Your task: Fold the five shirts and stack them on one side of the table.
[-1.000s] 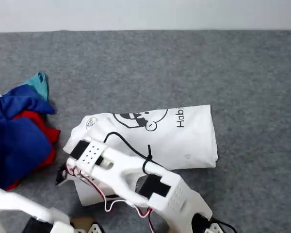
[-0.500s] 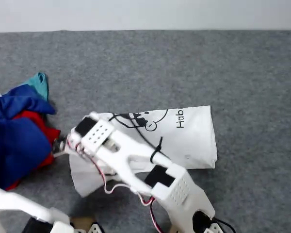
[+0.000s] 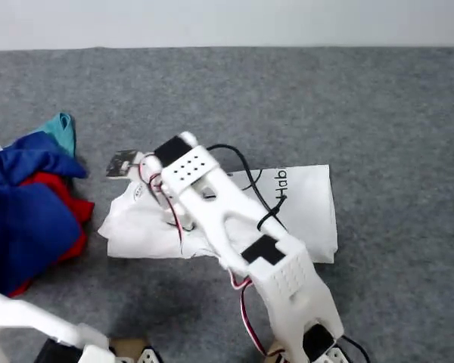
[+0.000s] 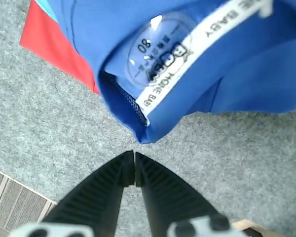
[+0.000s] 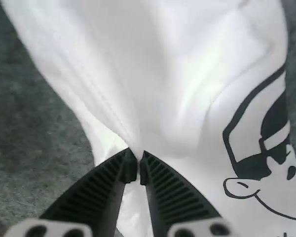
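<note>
Your right gripper (image 5: 138,165) is clenched on a fold of the white shirt (image 5: 187,74), the fabric bunching up between the jaws. From above, your right arm (image 3: 234,219) stretches across that shirt, which lies mid-table on the grey table (image 3: 363,106), flat on one side and crumpled on the side nearer the pile. Your left gripper (image 4: 134,168) has its jaws pressed together on nothing, above bare table just beside the hem of the blue shirt (image 4: 187,49). That blue shirt lies heaped with a red shirt (image 3: 76,208) and a teal shirt (image 3: 60,128) at the table's edge, near the white one but apart from it.
</note>
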Available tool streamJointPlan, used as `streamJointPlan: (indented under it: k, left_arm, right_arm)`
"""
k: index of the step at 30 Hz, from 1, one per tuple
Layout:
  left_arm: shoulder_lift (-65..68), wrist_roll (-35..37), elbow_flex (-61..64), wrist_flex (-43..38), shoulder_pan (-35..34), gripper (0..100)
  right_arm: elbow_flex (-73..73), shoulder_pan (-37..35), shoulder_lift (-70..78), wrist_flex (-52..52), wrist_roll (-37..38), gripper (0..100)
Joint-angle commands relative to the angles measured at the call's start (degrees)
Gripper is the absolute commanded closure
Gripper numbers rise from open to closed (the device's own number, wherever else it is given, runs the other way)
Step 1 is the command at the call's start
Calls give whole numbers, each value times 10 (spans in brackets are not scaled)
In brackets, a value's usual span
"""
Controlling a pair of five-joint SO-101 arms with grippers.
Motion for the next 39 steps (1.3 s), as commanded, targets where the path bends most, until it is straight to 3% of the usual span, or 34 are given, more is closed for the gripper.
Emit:
streamJointPlan:
  k: [1,10,19,26,35,39]
  left_arm:
    - [-15,-5,-1,-11,2,993]
    - [-15,-5,-1,-11,2,993]
    - [-15,-5,-1,-10,3,993]
    - [-17,-5,-1,-7,3,993]
    - [-18,-30,-1,-6,3,993]
    - [-18,-33,-1,-5,2,993]
  right_arm:
    - [-30,33,6,5,-7,976]
    - [-52,76,10,64,-51,804]
    - [-207,4,-14,84,-52,867]
    - [-214,-57,27,83,-53,967]
    - [-217,42,124,28,-47,974]
    - [-227,52,116,30,-51,974]
